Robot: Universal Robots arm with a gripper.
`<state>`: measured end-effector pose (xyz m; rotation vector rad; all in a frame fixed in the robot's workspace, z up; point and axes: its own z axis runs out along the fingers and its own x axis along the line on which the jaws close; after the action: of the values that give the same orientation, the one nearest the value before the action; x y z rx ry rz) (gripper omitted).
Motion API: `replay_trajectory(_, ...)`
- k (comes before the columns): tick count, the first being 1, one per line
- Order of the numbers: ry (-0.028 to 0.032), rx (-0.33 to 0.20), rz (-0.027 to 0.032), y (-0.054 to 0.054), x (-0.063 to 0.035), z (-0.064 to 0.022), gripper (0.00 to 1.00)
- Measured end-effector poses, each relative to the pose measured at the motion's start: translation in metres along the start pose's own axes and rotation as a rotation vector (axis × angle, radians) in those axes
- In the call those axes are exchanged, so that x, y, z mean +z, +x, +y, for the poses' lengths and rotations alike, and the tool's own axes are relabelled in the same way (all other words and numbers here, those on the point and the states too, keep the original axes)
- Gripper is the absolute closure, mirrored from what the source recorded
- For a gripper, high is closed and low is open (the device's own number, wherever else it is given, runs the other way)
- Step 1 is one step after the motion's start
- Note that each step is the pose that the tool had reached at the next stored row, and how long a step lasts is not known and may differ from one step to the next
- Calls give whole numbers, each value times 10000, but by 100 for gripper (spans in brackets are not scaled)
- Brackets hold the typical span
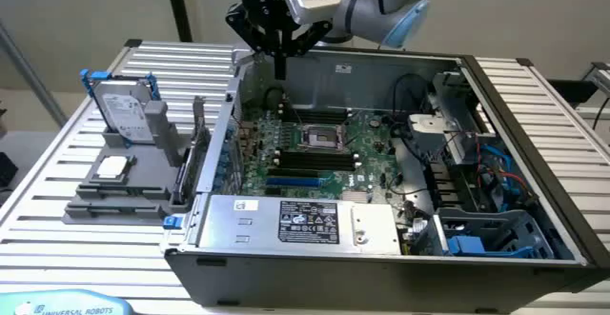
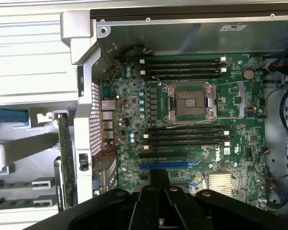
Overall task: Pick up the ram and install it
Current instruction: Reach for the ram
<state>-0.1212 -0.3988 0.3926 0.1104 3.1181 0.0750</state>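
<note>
Exterior view first, for the writing: "UNIVERSAL ROBOTS" is printed on a pale blue part [image 1: 59,305] at the bench's near edge. The white sticker on the silver power supply [image 1: 296,221] carries small print that cannot be read, and so does the label on the hard drive [image 1: 124,111]. In the wrist view, "DELL" is printed in white on the green motherboard [image 2: 230,115], near the one finned silver heatsink [image 2: 220,182].

The bench [image 1: 57,258] is made of pale ribbed metal slats. Behind it is a plain beige wall [image 1: 76,8].

One open computer case [image 1: 381,279] lies on the bench. Its motherboard has one empty processor socket [image 2: 191,101], with a bank of black memory slots on either side, and one blue slot [image 2: 163,166].

At the exterior view's left, outside the case, a grey holder [image 1: 105,211] carries the one hard drive in a blue frame, one silver processor chip [image 1: 113,166] and one dark upright expansion card [image 1: 197,151].

The ram [image 2: 9,185] lies in that holder as a thin green strip. A second green strip [image 2: 10,204] lies just beside it.

The gripper [image 1: 281,72] hangs above the case's back corner, on the side nearest the holder and well apart from the ram. Its jaws are drawn together into one narrow dark tip.
</note>
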Motion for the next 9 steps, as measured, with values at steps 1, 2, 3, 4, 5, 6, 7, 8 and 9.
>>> replay_trajectory(1, 0, 0, -1, 0, 0, 0, 89)
replay_trajectory(2, -1, 0, -1, 0, 0, 0, 89)
replay_trajectory(3, 0, 0, -1, 0, 0, 0, 89)
replay_trajectory(4, 0, 0, -1, 0, 0, 0, 89)
replay_trajectory(5, -1, 0, 0, 0, 0, 0, 89)
replay_trajectory(6, 0, 0, -1, 0, 0, 0, 89)
replay_trajectory(7, 0, 0, -1, 0, 0, 0, 89)
replay_trajectory(8, 0, 0, -1, 0, 0, 0, 89)
replay_trajectory(9, 0, 0, -1, 0, 0, 0, 89)
